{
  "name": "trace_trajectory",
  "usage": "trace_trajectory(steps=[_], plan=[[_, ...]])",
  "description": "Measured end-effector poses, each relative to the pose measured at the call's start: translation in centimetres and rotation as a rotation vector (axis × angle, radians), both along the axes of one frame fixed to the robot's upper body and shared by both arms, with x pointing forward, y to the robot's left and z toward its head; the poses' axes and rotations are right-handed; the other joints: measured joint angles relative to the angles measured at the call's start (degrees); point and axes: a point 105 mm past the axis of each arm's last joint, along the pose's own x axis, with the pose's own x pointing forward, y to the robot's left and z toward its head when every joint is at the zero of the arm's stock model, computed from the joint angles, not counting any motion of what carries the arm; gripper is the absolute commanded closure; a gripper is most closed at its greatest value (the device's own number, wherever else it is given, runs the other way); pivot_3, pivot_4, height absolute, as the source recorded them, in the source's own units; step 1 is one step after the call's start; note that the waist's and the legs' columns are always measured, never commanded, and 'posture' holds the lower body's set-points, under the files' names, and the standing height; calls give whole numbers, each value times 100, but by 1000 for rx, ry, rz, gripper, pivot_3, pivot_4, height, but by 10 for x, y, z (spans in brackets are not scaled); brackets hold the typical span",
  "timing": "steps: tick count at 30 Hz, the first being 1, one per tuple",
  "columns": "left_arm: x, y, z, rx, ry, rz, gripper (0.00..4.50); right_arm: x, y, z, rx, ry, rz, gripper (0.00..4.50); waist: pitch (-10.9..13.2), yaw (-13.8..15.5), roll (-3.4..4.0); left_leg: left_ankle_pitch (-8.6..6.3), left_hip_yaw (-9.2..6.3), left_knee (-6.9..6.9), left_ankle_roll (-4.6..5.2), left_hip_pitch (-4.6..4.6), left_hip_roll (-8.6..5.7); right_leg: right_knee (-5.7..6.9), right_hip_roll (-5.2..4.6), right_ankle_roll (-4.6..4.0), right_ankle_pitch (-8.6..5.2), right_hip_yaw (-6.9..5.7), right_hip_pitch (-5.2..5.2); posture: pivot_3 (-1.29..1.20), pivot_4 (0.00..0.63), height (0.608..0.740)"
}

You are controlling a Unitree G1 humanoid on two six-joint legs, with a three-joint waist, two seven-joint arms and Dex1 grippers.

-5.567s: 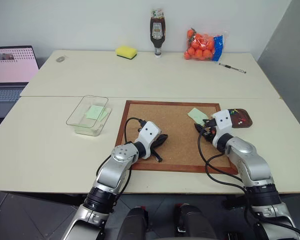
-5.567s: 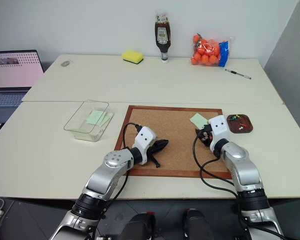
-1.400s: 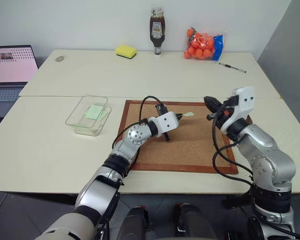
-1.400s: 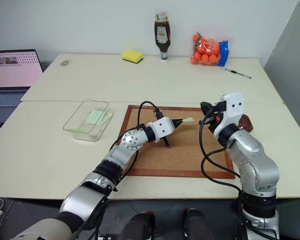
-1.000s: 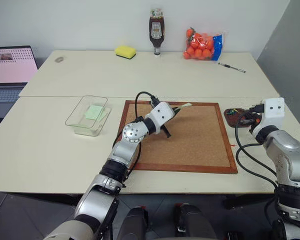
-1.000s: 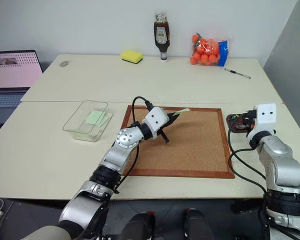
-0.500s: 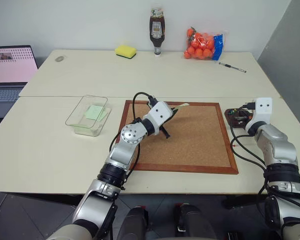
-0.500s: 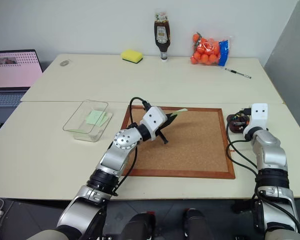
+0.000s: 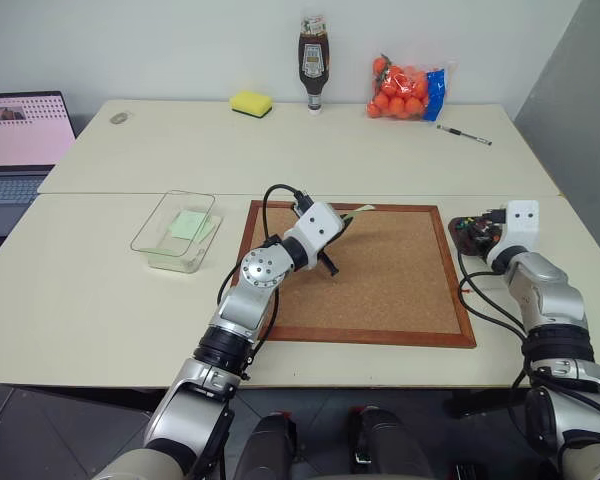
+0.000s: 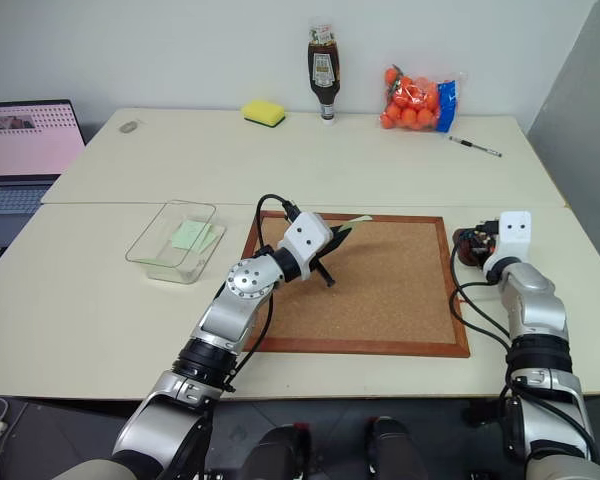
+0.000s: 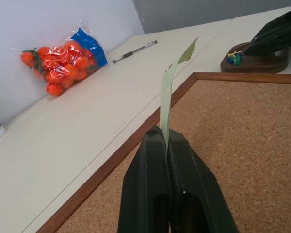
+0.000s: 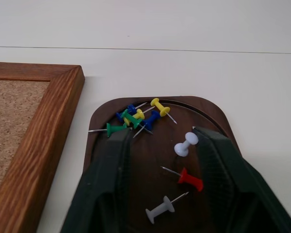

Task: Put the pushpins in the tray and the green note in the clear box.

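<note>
Cream table (image 9: 280, 150) bore cork board (image 9: 380, 290), clear box (image 9: 175, 231), tray (image 12: 150, 160), sponge (image 9: 252, 103), sauce bottle (image 9: 313, 65), orange bag (image 9: 408, 88), pen (image 9: 465, 136), laptop (image 9: 20, 145).

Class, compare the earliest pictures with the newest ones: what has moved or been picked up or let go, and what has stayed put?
The left gripper has lifted the green note off the cork board and holds it edge-up above the board. The right gripper has swung from the board to the tray and opened over the pushpins lying there. The clear box, with its note inside, stayed put.

cork board (image 9: 380, 270) centre | far edge: sponge (image 9: 252, 103), sauce bottle (image 9: 313, 63), oranges bag (image 9: 408, 90), pen (image 9: 465, 136) | laptop (image 9: 20, 140)
</note>
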Motion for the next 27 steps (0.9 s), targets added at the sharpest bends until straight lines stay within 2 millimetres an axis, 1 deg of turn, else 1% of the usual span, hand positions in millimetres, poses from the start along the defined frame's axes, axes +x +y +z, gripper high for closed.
trace_trajectory(steps=[3, 14, 20, 23, 24, 27], plan=[[0, 1, 0, 0, -2, 5, 4500, 0, 1, 2, 10, -3, 2, 2282, 0, 0, 0, 0, 0, 0, 0, 0, 0, 0, 0, 0, 0, 0, 0, 0, 150, 740], [1, 2, 1, -2, -4, 13, 4500, -1, 1, 21, 103, -53, -13, 2282, 0, 2, 0, 0, -1, 0, 0, 0, 1, 0, 0, 0, 0, 0, 0, 0, 150, 740], [1, 1, 1, -4, -4, 14, 4500, -2, 0, 21, 113, -45, -23, 2282, 0, 2, 0, 0, -1, 0, 0, 0, 1, 1, 0, 0, 0, -1, 0, 0, 150, 740], [2, 0, 2, -11, -6, 18, 4500, -5, 2, 26, 85, -64, -12, 2282, 0, 2, 0, 0, -1, -1, 0, -1, 0, 0, 0, 0, 0, -1, -1, 0, 150, 740], [2, 1, 2, -15, -8, 26, 4500, -7, 4, 30, 48, -77, 15, 2282, 0, 6, 0, 0, -1, -1, 0, -2, 0, -1, 0, 0, 0, -1, -1, 0, 150, 740], [6, 9, 7, -35, -9, 74, 4500, -18, 22, 42, -38, -118, 148, 2282, 0, -3, 0, 0, -3, -2, 0, -3, 2, -2, 0, 0, 0, -2, -2, 0, 150, 740]])
